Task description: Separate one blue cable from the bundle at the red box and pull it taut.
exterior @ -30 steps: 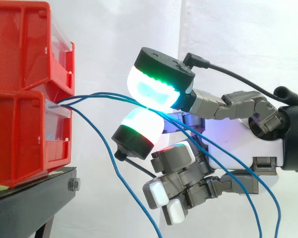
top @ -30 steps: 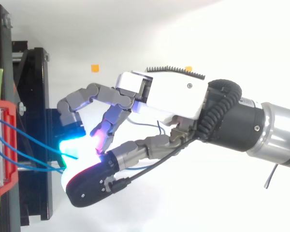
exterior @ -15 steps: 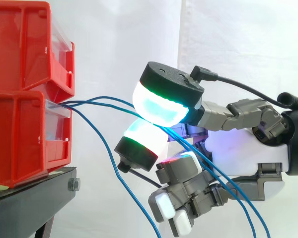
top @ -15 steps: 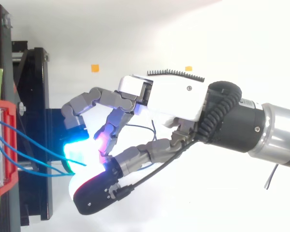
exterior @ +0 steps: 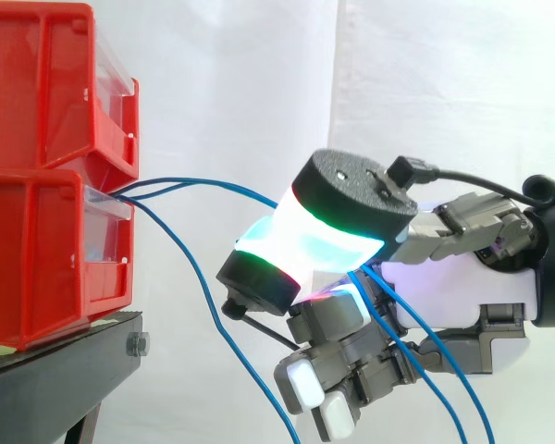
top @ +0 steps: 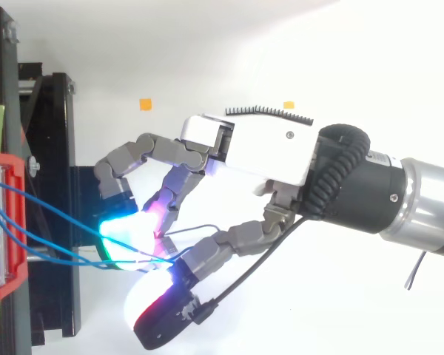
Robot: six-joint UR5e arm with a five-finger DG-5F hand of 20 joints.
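Glossy red plastic on the bins facing the fingertips, each with a clear, shiny front panel. The pads themselves look milky, translucent and smooth, capped in matt black plastic. Pressed between them are the blue cables, thin with a slick sheath. Behind the fingers come grey matt links, then the hand in a smooth, glossy white shell. Further back, the arm shows satin, brushed metal. Below the fingers there's a matt black stand. Behind everything hangs a soft white cloth curtain.

Thumb pad swings over
The hand's black-backed pad has shifted toward 4 o'clock, covering the blue cable.
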